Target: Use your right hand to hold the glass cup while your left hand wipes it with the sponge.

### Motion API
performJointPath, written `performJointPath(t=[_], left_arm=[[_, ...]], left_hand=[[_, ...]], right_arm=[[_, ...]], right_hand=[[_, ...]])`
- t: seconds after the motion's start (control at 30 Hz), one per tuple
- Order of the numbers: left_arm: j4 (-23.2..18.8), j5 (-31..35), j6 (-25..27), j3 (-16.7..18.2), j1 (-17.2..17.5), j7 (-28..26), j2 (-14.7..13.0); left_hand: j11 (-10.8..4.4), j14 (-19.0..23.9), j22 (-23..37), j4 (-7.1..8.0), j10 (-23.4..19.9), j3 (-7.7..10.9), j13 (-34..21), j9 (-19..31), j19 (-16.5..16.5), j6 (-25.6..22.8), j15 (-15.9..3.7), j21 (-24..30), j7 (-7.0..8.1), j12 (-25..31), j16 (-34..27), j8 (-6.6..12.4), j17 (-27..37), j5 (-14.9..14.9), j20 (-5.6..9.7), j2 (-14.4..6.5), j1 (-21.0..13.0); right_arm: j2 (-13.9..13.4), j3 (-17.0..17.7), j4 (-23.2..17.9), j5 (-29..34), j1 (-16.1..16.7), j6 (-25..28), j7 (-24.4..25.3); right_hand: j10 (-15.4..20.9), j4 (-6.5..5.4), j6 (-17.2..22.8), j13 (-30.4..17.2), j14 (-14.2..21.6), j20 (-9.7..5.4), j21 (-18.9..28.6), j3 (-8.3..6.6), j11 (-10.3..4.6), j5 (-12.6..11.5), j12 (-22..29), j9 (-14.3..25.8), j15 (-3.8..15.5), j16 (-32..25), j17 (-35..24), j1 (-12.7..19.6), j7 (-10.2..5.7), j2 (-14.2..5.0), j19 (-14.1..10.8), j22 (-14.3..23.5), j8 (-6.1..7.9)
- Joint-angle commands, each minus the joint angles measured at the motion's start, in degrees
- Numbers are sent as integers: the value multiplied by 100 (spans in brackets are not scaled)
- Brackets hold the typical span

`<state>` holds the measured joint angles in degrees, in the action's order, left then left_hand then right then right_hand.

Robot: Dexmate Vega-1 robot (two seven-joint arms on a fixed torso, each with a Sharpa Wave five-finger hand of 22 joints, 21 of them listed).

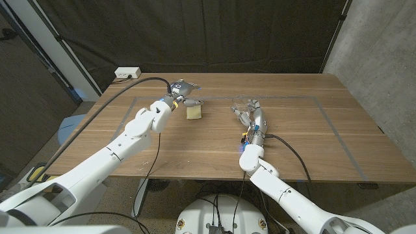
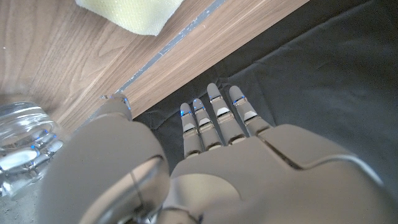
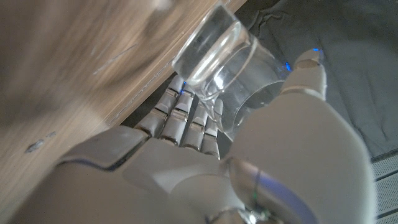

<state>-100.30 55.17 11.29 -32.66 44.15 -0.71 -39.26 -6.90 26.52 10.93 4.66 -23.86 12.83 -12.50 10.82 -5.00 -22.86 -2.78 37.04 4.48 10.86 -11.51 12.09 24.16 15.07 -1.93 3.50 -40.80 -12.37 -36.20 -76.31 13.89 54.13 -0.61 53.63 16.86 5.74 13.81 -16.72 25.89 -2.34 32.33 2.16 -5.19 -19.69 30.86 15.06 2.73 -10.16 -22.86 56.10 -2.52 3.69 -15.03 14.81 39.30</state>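
Observation:
A clear glass cup (image 1: 242, 103) is at the table's middle, gripped by my right hand (image 1: 253, 117). In the right wrist view the cup (image 3: 229, 61) is tilted, held between the fingers (image 3: 186, 121) and the thumb. A pale yellow sponge (image 1: 194, 112) lies on the wood to the left of the cup. My left hand (image 1: 181, 91) hovers just behind and left of the sponge, holding nothing. The left wrist view shows its fingers (image 2: 217, 118) straight and apart, the sponge (image 2: 130, 14) beyond them and the cup (image 2: 23, 144) off to one side.
Grey tape (image 1: 335, 127) marks a rectangle on the wooden table (image 1: 312, 146). A white power strip (image 1: 127, 73) sits at the back left corner. A black curtain hangs behind the table and a concrete wall stands at the right.

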Motion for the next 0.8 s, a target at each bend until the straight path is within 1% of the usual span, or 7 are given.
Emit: performJointPath(t=[0.03,0.17,0.23,0.33,0.47,0.63,0.8], left_arm=[[94,-134,-177,27,-31,-178,-11],[116,-147,-195,24,-43,-210,-9],[121,-175,-206,36,-40,-216,-17],[126,-212,-217,60,-27,-234,-35],[134,-242,-241,85,-4,-279,-70],[143,-314,-273,139,39,-333,-119],[147,-424,-324,227,101,-434,-173]], left_hand=[[-23,55,0,-10,-34,31,-11,14,-44,-61,-604,-39,3,47,-52,25,-8,58,3,5,-37],[-27,60,-1,-16,-52,34,-6,13,-44,-71,-608,-43,-4,53,-53,27,-23,63,9,-1,-50],[-29,63,-1,-17,-50,35,-4,12,-43,-61,-609,-45,-2,51,-54,22,-30,65,7,-4,-54],[-27,57,-1,-19,-38,36,0,12,-38,-34,-603,-50,-8,46,-51,10,-40,67,8,-8,-59],[-23,45,-1,-19,-35,36,3,11,-35,-32,-595,-55,-1,45,-46,7,-51,70,8,-11,-62],[-27,43,-1,-18,-26,34,8,10,-23,-21,-593,-64,0,41,-46,1,-65,73,-1,-16,-63],[-16,17,-1,-16,1,31,13,9,-14,22,-571,-73,17,31,-38,-17,-82,76,3,-20,-61]], right_arm=[[-278,-45,-537,-27,121,691,-569],[-462,-68,-753,-26,122,814,-852],[-576,-70,-881,-40,114,858,-1031],[-709,-53,-1048,-61,108,882,-1207],[-799,-2,-1220,-76,117,895,-1274],[-959,88,-1418,-164,138,776,-1421],[-1062,161,-1480,-174,159,412,-1346]], right_hand=[[-1039,-157,-1244,288,-912,196,-184,145,337,-159,-631,-321,119,-8,218,79,80,-544,670,-131,-827],[-1723,-302,-2144,438,-1710,432,-453,406,605,-238,-1053,-435,-161,-4,412,-285,331,-387,1288,-261,-1475],[-2117,-411,-2410,480,-2124,498,-591,598,719,-249,-1284,-444,-298,-16,525,-550,337,-262,1515,-311,-1725],[-2390,-527,-2721,505,-2534,607,-769,793,811,-239,-1454,-439,-381,-1,637,-820,311,-154,1811,-347,-1985],[-2574,-608,-2851,519,-2804,762,-877,932,914,-222,-1562,-434,-484,6,715,-1007,266,-80,1960,-363,-2125],[-3070,-766,-3189,526,-3338,1033,-1156,1174,1100,-213,-1795,-417,-659,4,842,-1325,266,-19,2405,-381,-2421],[-3027,-851,-3120,522,-3462,1030,-1203,1280,1126,-212,-1776,-407,-707,-28,887,-1492,321,-2,2426,-379,-2447]])
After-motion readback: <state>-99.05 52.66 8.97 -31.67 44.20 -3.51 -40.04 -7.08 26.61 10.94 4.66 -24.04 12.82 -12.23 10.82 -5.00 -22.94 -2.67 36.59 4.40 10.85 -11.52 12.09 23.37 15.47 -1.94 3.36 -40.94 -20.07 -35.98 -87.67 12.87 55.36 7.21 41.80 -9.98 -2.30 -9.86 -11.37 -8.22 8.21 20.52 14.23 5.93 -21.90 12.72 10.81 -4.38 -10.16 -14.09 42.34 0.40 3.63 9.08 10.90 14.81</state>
